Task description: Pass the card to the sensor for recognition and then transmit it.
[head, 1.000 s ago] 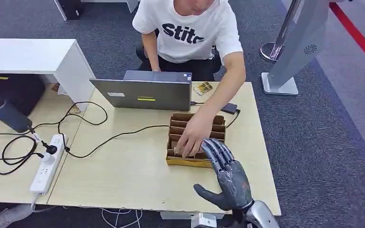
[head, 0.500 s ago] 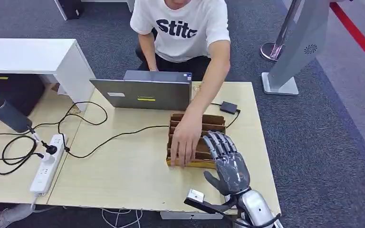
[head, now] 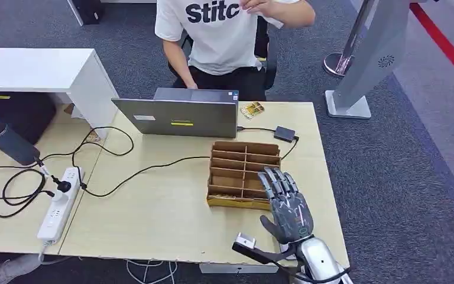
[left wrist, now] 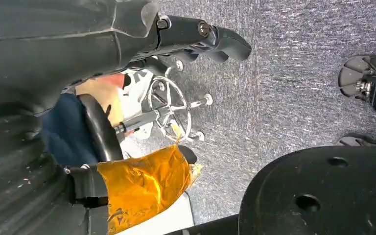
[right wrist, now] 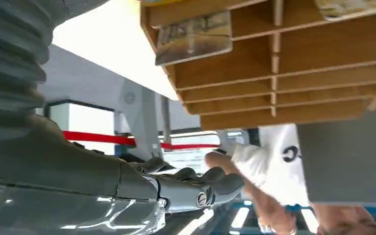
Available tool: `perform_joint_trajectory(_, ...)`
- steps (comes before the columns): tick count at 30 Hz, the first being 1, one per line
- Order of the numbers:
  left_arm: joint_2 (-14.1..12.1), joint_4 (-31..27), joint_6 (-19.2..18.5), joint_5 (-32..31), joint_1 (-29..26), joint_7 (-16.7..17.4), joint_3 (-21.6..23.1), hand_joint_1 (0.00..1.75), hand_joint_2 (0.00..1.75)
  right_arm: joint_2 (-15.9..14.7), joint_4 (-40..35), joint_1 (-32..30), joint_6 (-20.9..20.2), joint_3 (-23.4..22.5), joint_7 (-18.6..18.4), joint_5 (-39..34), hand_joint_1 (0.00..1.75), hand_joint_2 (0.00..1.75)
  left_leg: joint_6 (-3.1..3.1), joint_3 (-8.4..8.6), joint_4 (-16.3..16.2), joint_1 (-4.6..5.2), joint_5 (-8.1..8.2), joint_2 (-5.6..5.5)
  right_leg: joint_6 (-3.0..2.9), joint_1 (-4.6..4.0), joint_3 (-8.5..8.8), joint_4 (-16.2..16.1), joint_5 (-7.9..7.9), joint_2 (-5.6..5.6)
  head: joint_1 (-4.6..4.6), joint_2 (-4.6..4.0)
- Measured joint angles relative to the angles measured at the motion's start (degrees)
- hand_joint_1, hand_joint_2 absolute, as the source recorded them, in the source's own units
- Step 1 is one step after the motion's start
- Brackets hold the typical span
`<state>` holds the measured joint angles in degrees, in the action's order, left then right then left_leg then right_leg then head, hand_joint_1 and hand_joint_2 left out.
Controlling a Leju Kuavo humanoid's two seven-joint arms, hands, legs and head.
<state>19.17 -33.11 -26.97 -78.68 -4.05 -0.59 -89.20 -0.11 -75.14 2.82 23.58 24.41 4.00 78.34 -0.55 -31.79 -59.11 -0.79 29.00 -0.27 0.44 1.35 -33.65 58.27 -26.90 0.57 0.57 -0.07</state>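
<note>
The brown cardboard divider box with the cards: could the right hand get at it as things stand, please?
Probably yes. The right hand hovers open with its fingers over the near right corner of the brown cardboard divider box, and the person's arm is pulled away, leaving the slots uncovered.

Card [right wrist: 194,36] upright in wooden organizer [right wrist: 293,73]

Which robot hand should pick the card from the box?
Right. The right robot hand hovers open at the box, with a card close by; the left robot hand hangs over the floor.
</note>
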Motion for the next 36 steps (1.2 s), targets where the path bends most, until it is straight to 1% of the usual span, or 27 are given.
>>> perform_joint_trajectory(2, 0.00, 0.00, 0.11, 0.02, 0.00, 0.04, 0.00, 0.00, 1.75, 0.17, 1.00, 0.45, -0.63, -0.26, -0.94, 0.50, 0.00, 1.75, 0.00, 0.00, 0.00, 0.00, 0.00, 0.00, 0.00, 0.00, 0.00, 0.00, 0.00, 0.00, 0.00, 0.00)
perform_joint_trajectory(5, 0.00, 0.00, 0.44, 0.13, 0.01, 0.15, 0.00, 0.00, 1.75, 0.46, 2.23, 1.13, -1.22, -0.37, -1.42, 0.87, 0.00, 1.75, 0.00, 0.00, 0.00, 0.00, 0.00, 0.00, 0.00, 0.00, -0.01, 0.00, 0.00, 0.00, 0.00, 0.00)
perform_joint_trajectory(12, 0.00, 0.00, 0.09, 0.15, 0.01, 0.20, 0.00, 0.00, 1.75, 1.05, 4.41, 2.09, -1.66, -1.03, -1.42, 0.98, 0.00, 1.75, 0.00, 0.00, 0.00, 0.00, 0.00, -0.01, 0.00, 0.00, 0.00, 0.00, 0.00, 0.00, -0.02, 0.00)
perform_joint_trajectory(20, 0.00, 0.00, -0.09, 0.26, 0.01, 0.33, 0.00, 0.00, 1.75, 1.53, 5.05, 2.23, -2.16, -1.35, -1.31, 0.79, 0.00, 1.75, 0.00, 0.00, 0.00, 0.00, 0.00, 0.00, 0.00, 0.00, 0.00, 0.00, 0.00, 0.00, 0.00, 0.00)
perform_joint_trajectory(21, 0.00, 0.00, -0.09, 0.28, 0.01, 0.33, 0.00, 0.00, 1.75, 1.55, 5.11, 2.25, -2.27, -1.38, -1.11, 0.59, 1.54, 1.75, 0.00, 0.00, 0.00, 0.00, 0.00, 0.00, 0.00, 0.00, 0.00, 0.00, 0.00, 0.00, 0.00, 0.00)
perform_joint_trajectory(23, 0.00, 0.00, -0.13, 0.28, 0.01, 0.33, 0.00, 0.00, 1.75, 1.68, 5.29, 2.29, -2.71, -1.42, -0.56, -0.07, 1.54, 1.75, 0.00, 0.00, 0.00, 0.00, 0.00, 0.00, 0.00, 0.00, -0.01, 0.00, 0.00, 0.00, 0.00, 0.00)
perform_joint_trajectory(24, 0.00, 0.00, -0.13, 0.28, 0.01, 0.33, 0.00, 0.00, 1.75, 1.73, 5.33, 2.31, -2.91, -1.42, -0.28, -0.31, 1.71, 1.75, 0.00, 0.00, 0.00, 0.00, 0.00, 0.00, 0.00, 0.00, 0.00, 0.00, 0.00, 0.00, -0.02, 0.00)
perform_joint_trajectory(26, 0.00, 0.00, -0.18, 0.28, 0.01, 0.33, 0.00, 0.00, 1.75, 1.79, 5.51, 2.39, -3.30, -1.42, -0.02, -0.79, 1.73, 1.75, 0.00, 0.00, 0.00, 0.00, 0.00, 0.00, 0.00, 0.00, 0.00, 0.00, 0.00, 0.00, -0.02, 0.00)
perform_joint_trajectory(27, 0.00, 0.00, -0.18, 0.28, 0.01, 0.35, 0.00, 0.00, 1.75, 1.81, 5.62, 2.43, -3.32, -1.42, 0.22, -0.90, 1.68, 1.75, 0.00, 0.00, 0.00, 0.00, 0.00, 0.00, 0.00, 0.00, 0.00, 0.00, 0.00, 0.00, -0.02, 0.00)
perform_joint_trajectory(32, 0.00, 0.00, -0.24, 0.44, 0.01, 0.37, 0.00, 0.00, 1.75, 1.84, 6.27, 2.57, -3.45, -1.42, 0.64, -1.58, 1.73, 1.75, 0.00, 0.00, 0.00, 0.00, 0.00, 0.00, 0.00, 0.00, 0.00, 0.00, 0.00, 0.00, -0.02, 0.00)
perform_joint_trajectory(36, 0.00, 0.00, -0.18, 0.50, 0.01, 0.39, 0.00, 0.00, 1.75, 1.81, 6.73, 2.81, -3.69, -1.68, 0.59, -1.93, 1.73, 1.75, 0.00, 0.01, 0.00, 0.00, 0.00, 0.00, 0.00, 0.00, 0.00, 0.00, 0.00, 0.00, -0.02, 0.00)
